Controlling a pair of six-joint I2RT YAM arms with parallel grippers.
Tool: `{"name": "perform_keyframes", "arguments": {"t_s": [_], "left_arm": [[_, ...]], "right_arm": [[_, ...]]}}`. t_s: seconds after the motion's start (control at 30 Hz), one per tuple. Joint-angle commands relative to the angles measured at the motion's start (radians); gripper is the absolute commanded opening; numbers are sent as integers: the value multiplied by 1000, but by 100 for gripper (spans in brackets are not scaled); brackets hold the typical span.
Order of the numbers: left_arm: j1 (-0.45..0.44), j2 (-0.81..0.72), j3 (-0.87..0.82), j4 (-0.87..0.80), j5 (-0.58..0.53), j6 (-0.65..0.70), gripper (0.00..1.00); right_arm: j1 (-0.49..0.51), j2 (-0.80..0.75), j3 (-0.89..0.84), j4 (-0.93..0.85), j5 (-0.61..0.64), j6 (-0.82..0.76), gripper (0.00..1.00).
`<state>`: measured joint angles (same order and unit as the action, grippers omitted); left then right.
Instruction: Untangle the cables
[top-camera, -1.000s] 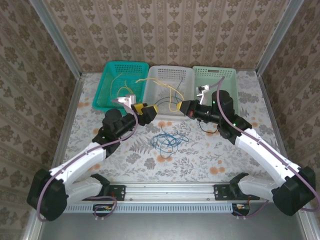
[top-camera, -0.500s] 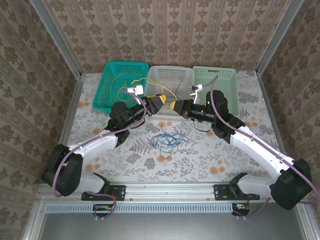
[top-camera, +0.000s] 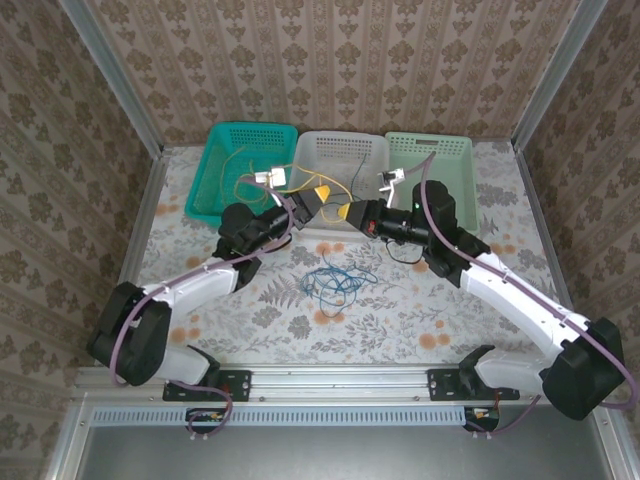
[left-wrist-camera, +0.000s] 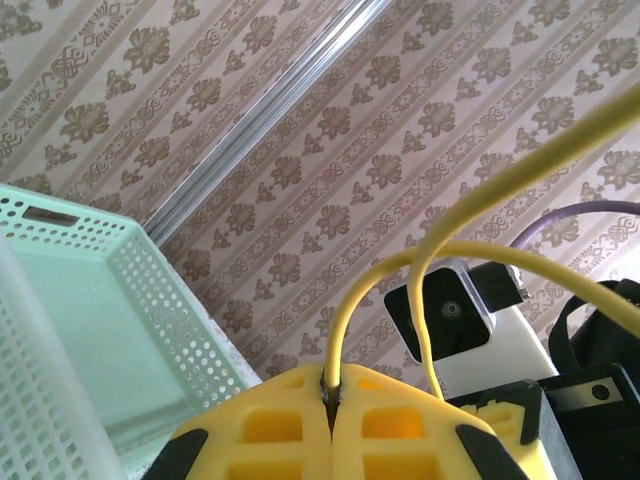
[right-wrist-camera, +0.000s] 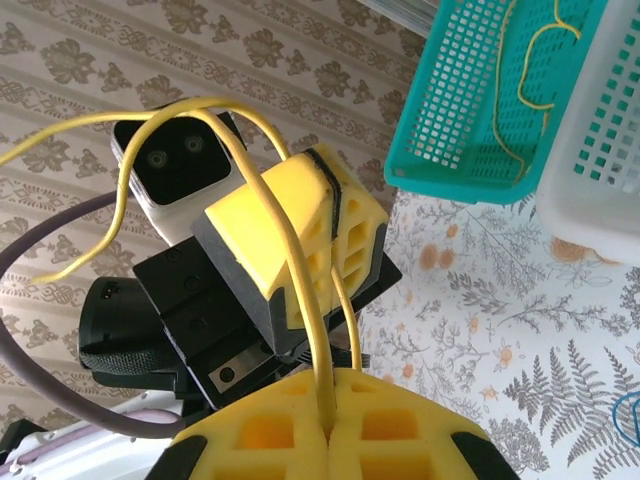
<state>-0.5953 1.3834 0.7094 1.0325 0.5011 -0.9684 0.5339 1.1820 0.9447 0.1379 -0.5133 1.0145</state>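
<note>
- Yellow cable (left-wrist-camera: 560, 140) is what both arms have hold of, held clear of the table (top-camera: 420, 310) just in front of the baskets.
- The left gripper (left-wrist-camera: 330, 415) is clamped tight on it, with the strand pinched in the seam between its yellow pads. The right gripper (right-wrist-camera: 328, 430) is clenched on the same cable in the same way.
- The two grippers sit nose to nose, very close together, with short loops of yellow arching between and above them.
- More yellow cable lies in the teal basket (top-camera: 205, 180) and dark blue cable in the white basket (top-camera: 345, 137).
- A loose knot of blue and green cables (top-camera: 333, 284) lies on the table, on the near side of the grippers and apart from the yellow one.
- To my eye this is the stretching-out step: one cable has been singled out and is gripped at two spots.
- Next, I'd say, the grippers need to draw apart slowly, so the loops run out without snagging on a basket rim. After that the blue-green knot is left to sort.
</note>
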Motion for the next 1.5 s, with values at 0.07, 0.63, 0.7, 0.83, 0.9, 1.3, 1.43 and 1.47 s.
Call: {"name": "perform_keyframes", "arguments": {"t_s": [0.07,0.63,0.7,0.83,0.9,1.3,1.43,1.47], "left_arm": [[23,-70,-66,13,-80,25,0],[-63,-33,-192,248,-372,-87,0],[-53,-56,-225,246,-408,-86,0],[-34,-88,-241,206,-415,-84,0],[-35,-91,-226,188,-402,-75,0],[-26,-136,-230,164,-403,-54,0],[-14,-179,-229,113,-392,-28,0],[-12,-189,-225,96,-387,-19,0]], "right_arm": [[-9,-142,-17,32,116,-73,0],[94,-376,-183,128,583,-266,0],[93,-426,-210,113,648,-267,0],[94,-452,-205,64,619,-289,0],[97,-413,-165,-2,561,-301,0],[170,23,23,-223,153,-358,0],[183,62,53,-285,128,-395,0],[182,57,50,-285,144,-397,0]]}}
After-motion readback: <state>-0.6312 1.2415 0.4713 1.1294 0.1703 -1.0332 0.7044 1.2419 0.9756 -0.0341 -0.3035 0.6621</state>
